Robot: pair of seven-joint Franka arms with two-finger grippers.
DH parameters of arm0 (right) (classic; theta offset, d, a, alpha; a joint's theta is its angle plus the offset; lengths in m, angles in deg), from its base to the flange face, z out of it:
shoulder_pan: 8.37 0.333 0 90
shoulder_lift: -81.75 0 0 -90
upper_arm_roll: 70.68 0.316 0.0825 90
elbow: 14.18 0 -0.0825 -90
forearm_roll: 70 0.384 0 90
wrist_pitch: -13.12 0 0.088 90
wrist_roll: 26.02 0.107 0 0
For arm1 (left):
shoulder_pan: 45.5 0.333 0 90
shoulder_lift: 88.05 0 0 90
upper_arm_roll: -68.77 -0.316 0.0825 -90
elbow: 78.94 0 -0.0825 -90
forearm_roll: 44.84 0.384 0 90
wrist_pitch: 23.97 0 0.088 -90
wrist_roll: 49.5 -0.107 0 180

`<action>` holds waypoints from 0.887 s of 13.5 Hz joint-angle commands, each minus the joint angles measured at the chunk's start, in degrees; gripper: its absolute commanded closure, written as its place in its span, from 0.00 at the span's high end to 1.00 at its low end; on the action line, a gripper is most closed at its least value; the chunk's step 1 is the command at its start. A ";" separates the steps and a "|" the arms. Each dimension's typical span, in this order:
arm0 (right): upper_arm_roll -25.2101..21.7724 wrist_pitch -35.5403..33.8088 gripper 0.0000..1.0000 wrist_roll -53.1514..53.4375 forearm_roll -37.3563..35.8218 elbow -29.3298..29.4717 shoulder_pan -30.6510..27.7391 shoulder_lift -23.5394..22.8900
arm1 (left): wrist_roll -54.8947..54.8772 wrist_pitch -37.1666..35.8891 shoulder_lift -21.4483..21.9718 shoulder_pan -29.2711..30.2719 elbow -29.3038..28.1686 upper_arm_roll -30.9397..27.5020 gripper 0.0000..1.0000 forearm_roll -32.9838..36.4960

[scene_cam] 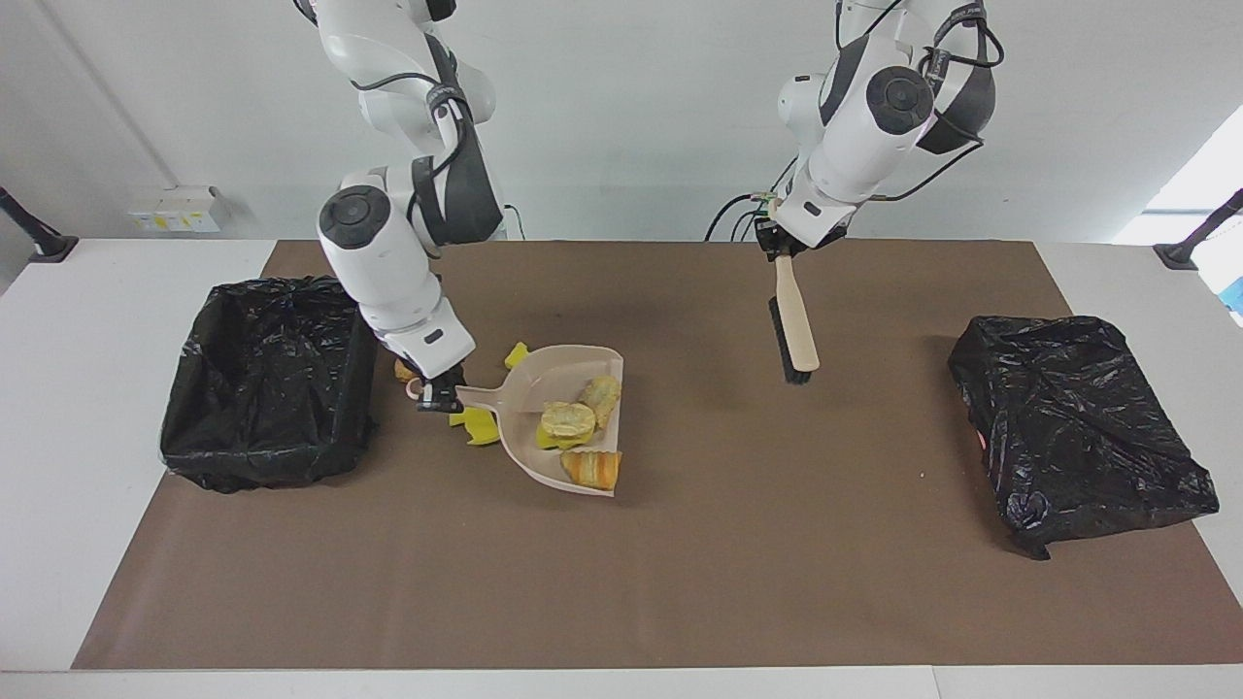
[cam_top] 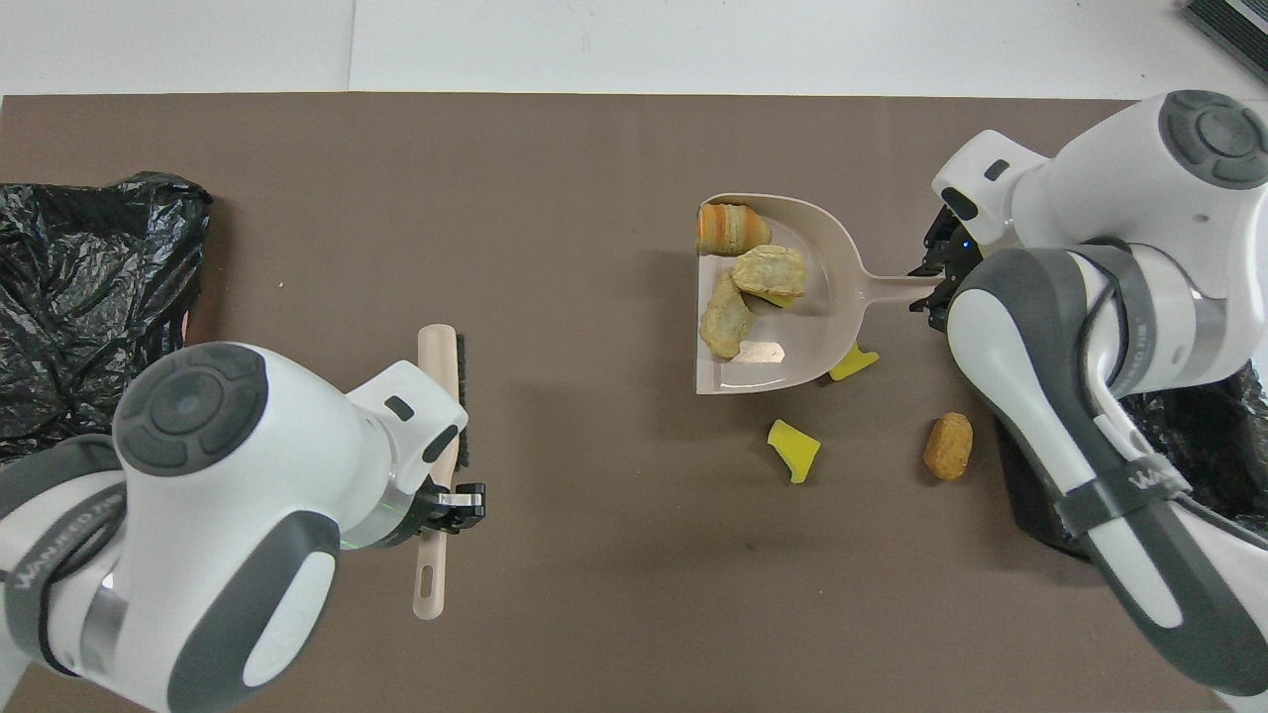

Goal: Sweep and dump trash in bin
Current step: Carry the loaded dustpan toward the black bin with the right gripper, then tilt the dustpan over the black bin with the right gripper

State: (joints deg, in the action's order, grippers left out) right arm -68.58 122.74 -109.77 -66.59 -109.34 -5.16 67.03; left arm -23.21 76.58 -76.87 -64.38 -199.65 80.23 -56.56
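My right gripper (scene_cam: 439,393) (cam_top: 936,282) is shut on the handle of the beige dustpan (scene_cam: 529,442) (cam_top: 832,327), next to the black-lined bin (scene_cam: 267,388). The pan holds three golden-brown trash lumps (scene_cam: 568,420) (cam_top: 771,269). Outside the pan lie two yellow sponge chunks, one under the handle (scene_cam: 476,425) (cam_top: 852,362) and one nearer to the robots (scene_cam: 517,354) (cam_top: 794,448). A brown lump (scene_cam: 404,371) (cam_top: 948,446) lies by the bin. My left gripper (scene_cam: 777,248) (cam_top: 446,500) is shut on the brush (scene_cam: 794,325) (cam_top: 441,396) and holds it raised over the mat.
The bin (cam_top: 1218,446) stands at the right arm's end of the brown mat (scene_cam: 680,563). A second black bag-covered box (scene_cam: 1078,417) (cam_top: 89,297) lies at the left arm's end. White table (scene_cam: 78,388) surrounds the mat.
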 commanded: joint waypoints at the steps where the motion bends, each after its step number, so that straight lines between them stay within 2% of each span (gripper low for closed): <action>1: 0.10 -3.71 0.00 -5.61 0.38 1.83 -3.91 2.05 | 5.41 7.17 2.18 -6.42 -5.75 -0.48 0.00 0.11; 5: 0.19 -5.64 0.00 -15.63 -2.79 1.83 -12.34 5.57 | 11.30 17.54 -2.12 -13.81 -10.67 -0.48 0.00 0.03; 7: -0.16 -6.35 0.00 -21.51 -3.14 1.83 -16.56 6.19 | 11.50 19.15 -2.39 -14.43 -11.21 -0.48 0.00 -0.32; 9: -0.34 -7.31 0.00 -25.57 -4.37 1.65 -21.65 6.89 | 14.29 23.96 -4.41 -18.46 -12.96 -0.48 0.00 -2.43; 12: -0.34 -7.14 0.00 -30.85 -9.54 1.21 -27.64 7.77 | 17.03 27.15 -5.21 -21.82 -15.77 -0.48 0.00 -2.52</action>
State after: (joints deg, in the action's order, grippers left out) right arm -69.66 116.60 -137.81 -73.39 -107.37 -30.18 73.19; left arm -7.34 101.29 -82.81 -84.22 -212.88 80.74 -58.31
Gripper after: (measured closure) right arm 0.683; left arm 0.744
